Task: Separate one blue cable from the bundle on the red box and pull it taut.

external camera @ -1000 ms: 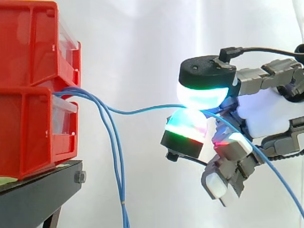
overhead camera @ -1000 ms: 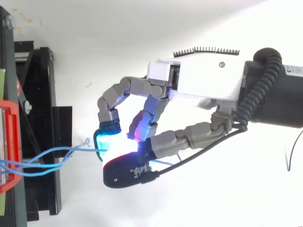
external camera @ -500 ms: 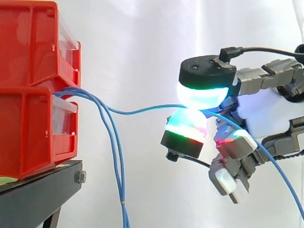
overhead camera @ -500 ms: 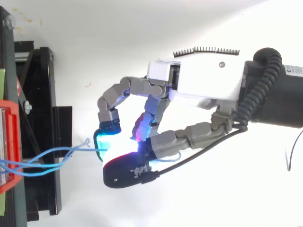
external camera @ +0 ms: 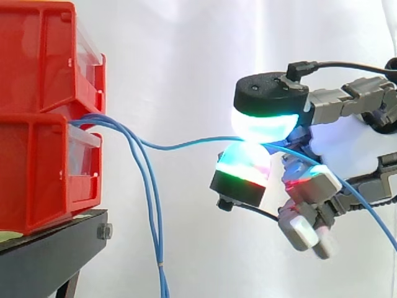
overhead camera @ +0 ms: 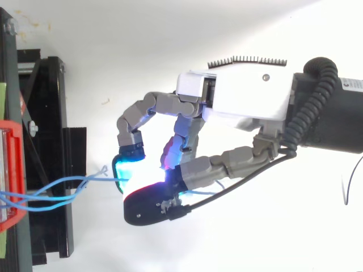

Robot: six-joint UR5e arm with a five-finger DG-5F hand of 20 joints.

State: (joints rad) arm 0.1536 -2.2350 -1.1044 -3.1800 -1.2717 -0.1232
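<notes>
Blue cable [external camera: 186,144], the single one, comes out of the gap between the stacked red bins [external camera: 37,112] and runs almost level away from them, straight to the hand [external camera: 347,149]. The hand has it pinched between two glowing pads [external camera: 263,127], one above the strand and one below. The other fingers are curled in underneath and hold nothing. Past the pinch the cable carries on along the palm and drops away on the far side from the bins.

So the geometry is pretty simple. The cable's long axis points from the bins' front face to the pinch, and the hand sits well apart from the bins on that same line. There's a shallow dip in the span near the bins, so I'd say it's not taut yet. Backing the hand further away from the bins, along the strand, should take that sag out.

The rest of the bundle [external camera: 147,186] leaves the same gap but falls straight down just beside the bins' front, past the edge of the black stand [external camera: 49,248]. From the top view [overhead camera: 68,195] those strands stay close to the bins and don't look tangled with the pinched one, though I can't be sure right at the gap.

Nothing stands between the bins and the hand, just white curtain [external camera: 186,49] behind. My main worry is the thin strand slipping between the rounded pads.
</notes>
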